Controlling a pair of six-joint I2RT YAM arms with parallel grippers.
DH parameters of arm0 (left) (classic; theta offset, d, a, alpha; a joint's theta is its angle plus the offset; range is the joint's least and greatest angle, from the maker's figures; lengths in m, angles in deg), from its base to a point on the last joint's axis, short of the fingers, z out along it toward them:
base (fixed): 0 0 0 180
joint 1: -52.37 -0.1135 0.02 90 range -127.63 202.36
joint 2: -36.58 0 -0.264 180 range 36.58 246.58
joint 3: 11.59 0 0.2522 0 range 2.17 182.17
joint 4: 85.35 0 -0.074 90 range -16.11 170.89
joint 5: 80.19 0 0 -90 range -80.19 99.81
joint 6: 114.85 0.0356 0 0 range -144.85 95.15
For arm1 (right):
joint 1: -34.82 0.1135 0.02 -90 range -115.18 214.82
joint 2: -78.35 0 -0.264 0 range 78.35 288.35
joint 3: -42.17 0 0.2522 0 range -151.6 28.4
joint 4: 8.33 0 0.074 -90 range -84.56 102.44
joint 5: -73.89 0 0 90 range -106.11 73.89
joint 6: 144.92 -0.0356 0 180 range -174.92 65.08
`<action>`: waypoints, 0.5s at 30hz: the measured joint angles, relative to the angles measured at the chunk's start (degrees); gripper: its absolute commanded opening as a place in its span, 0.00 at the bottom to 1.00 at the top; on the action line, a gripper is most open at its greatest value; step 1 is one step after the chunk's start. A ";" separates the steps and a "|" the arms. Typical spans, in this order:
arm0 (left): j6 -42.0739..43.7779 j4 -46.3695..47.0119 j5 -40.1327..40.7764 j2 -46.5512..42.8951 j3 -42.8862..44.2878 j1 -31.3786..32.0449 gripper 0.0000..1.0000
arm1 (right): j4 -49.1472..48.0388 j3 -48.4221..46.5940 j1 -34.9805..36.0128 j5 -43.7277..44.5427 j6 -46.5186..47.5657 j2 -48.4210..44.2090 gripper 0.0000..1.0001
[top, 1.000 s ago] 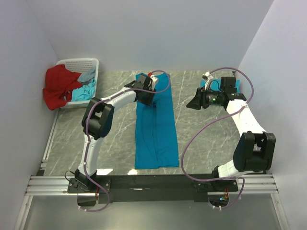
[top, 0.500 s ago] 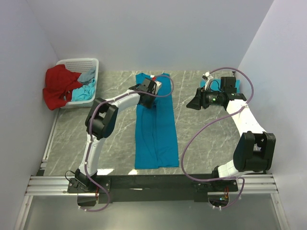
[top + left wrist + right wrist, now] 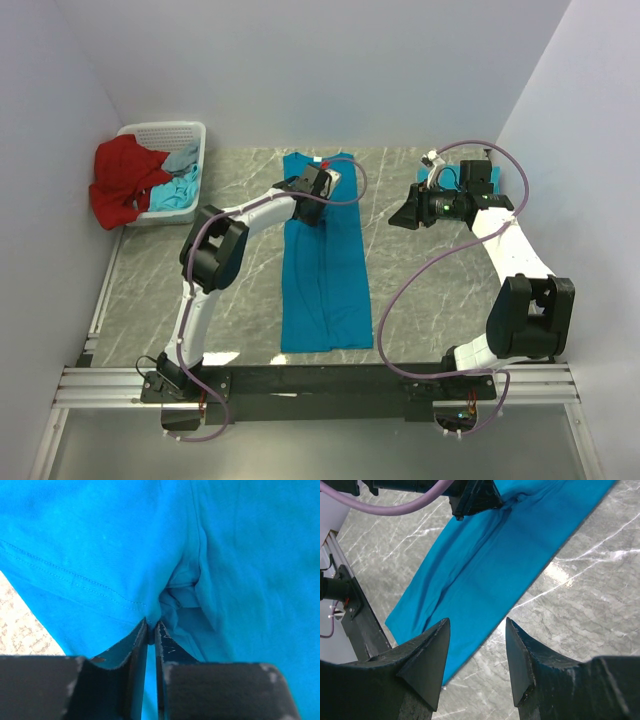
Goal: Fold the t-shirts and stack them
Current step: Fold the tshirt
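One teal-blue t-shirt (image 3: 325,265), folded lengthwise into a long strip, lies down the middle of the table. My left gripper (image 3: 307,210) is at the strip's far end, left of its centre line. In the left wrist view, that gripper (image 3: 151,629) is shut on a pinched ridge of the t-shirt (image 3: 100,545), and the cloth puckers just beyond its tips. My right gripper (image 3: 477,622) hangs open above bare table right of the strip, with nothing between its fingers. Another teal piece (image 3: 457,178) shows behind the right arm, mostly hidden.
A white basket (image 3: 192,130) at the far left corner holds a red garment (image 3: 125,180) hanging over its rim, and light blue cloth (image 3: 178,188). Walls close in the table on three sides. The marble tabletop (image 3: 420,290) has a black rail along its near edge.
The left gripper's fingers have come together on the shirt's far end, and its wrist has shifted slightly to the right. The right arm has not moved.
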 measured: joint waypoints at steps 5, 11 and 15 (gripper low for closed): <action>0.46 -0.20 0.22 -0.46 0.00 0.28 0.13 | 0.00 0.00 0.00 -0.02 0.00 0.00 0.55; 0.79 -0.31 0.55 -1.79 0.00 1.14 0.12 | 0.00 0.00 0.00 0.00 0.00 0.00 0.55; 0.79 -0.68 0.74 -2.21 0.85 2.14 0.12 | 0.02 0.00 0.00 0.00 0.00 0.00 0.55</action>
